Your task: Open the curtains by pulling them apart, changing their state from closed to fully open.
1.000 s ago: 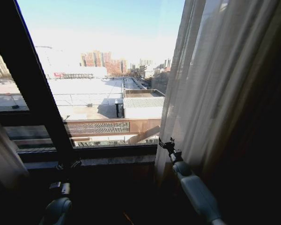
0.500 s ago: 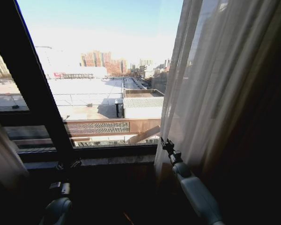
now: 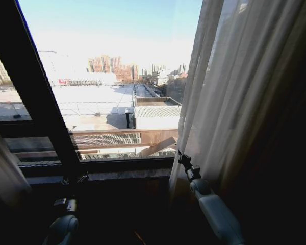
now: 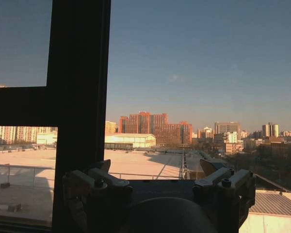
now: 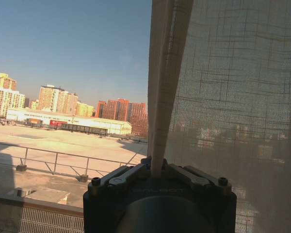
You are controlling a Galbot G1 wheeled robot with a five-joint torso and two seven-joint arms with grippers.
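The sheer white curtain (image 3: 229, 92) hangs gathered over the right part of the window, and its inner edge falls down to my right gripper (image 3: 183, 161). The right wrist view shows that gripper (image 5: 157, 171) shut on a folded edge of the woven curtain (image 5: 223, 97). A second pale curtain panel (image 3: 2, 173) shows at the lower left edge of the head view. Low by the dark window post is my left gripper (image 3: 74, 179). Its fingers (image 4: 94, 178) stand apart with nothing between them, and it touches no fabric.
A thick dark window frame post (image 3: 41, 102) slants up on the left, right in front of the left gripper. A dark sill (image 3: 122, 171) runs below the glass. Dark fabric (image 3: 296, 168) fills the far right. Rooftops and city buildings lie beyond the glass.
My right gripper has shifted a little to the right and down with the curtain edge in it, so slightly more window is uncovered. The left arm has not moved.
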